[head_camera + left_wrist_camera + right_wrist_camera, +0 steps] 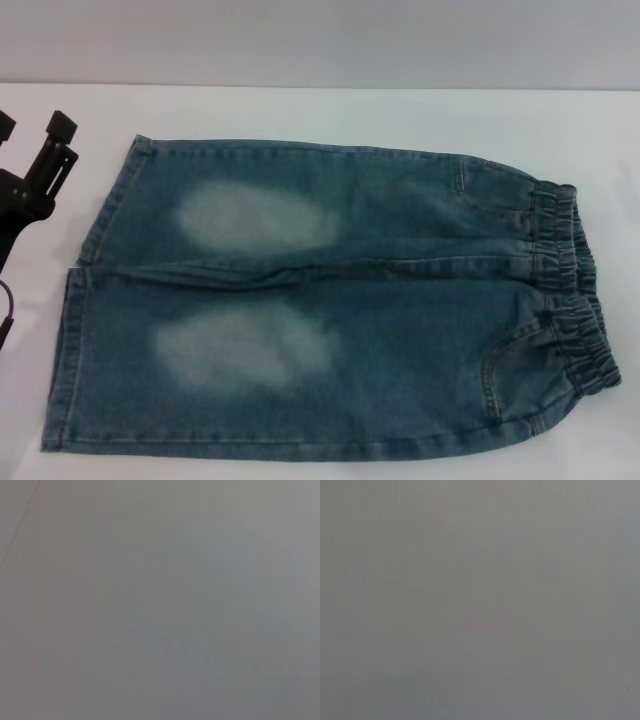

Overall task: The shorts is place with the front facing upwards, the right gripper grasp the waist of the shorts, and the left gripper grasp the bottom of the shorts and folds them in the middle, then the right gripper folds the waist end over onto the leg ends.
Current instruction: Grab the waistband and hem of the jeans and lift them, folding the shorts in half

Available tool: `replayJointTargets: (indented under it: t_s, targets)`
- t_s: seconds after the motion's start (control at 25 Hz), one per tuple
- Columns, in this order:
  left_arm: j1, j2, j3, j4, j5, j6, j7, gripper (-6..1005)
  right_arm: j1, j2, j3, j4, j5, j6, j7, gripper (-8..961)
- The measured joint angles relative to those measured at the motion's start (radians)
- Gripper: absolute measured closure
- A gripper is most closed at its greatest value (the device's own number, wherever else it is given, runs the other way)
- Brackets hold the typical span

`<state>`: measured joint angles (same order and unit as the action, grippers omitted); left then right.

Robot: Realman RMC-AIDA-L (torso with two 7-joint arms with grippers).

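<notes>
White table (330,110); flat shorts (330,300)

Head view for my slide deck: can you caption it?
Denim shorts lie flat, unfolded, on the white table, waistband toward robot's right; left gripper open beside leg hems.

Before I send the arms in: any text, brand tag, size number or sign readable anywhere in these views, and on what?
None can be read.
The shorts: no tag, print or number shows on the denim or the waist.
The left pincer: no readable label.
The table: no marks.
Both wrist views: plain grey, showing nothing.
</notes>
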<state>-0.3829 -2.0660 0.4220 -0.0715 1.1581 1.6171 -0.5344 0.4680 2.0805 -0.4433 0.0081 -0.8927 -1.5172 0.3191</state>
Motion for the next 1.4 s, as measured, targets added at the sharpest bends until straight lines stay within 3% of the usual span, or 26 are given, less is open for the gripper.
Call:
replayJointTargets:
  t_s: [0.64, 0.84, 0.96, 1.08, 1.24, 1.4]
  targets:
    - [0.053, -0.004, -0.031, -0.023, -0.004, -0.088, 0.008, 186, -0.042, -0.001, 0.0, 0.007, -0.001, 0.006, 0.006, 269]
    - [0.066, -0.005, -0.058, -0.055, -0.005, -0.049, 0.019, 185, -0.061, -0.002, 0.006, 0.007, -0.001, 0.017, 0.008, 271]
    - [0.074, -0.004, -0.128, -0.104, -0.003, -0.035, 0.014, 185, -0.07, -0.002, 0.011, 0.007, -0.001, 0.029, 0.009, 271]
    - [0.07, 0.0, -0.119, -0.109, 0.013, -0.035, 0.01, 185, -0.08, -0.002, 0.011, 0.007, -0.001, 0.048, 0.009, 271]
    - [0.044, 0.006, -0.076, -0.059, 0.066, -0.05, -0.055, 186, -0.106, -0.002, 0.018, 0.004, -0.001, 0.062, 0.013, 271]
    - [0.013, 0.014, 0.03, 0.128, 0.148, -0.122, -0.359, 185, -0.132, -0.006, 0.049, -0.004, -0.001, 0.066, 0.033, 270]
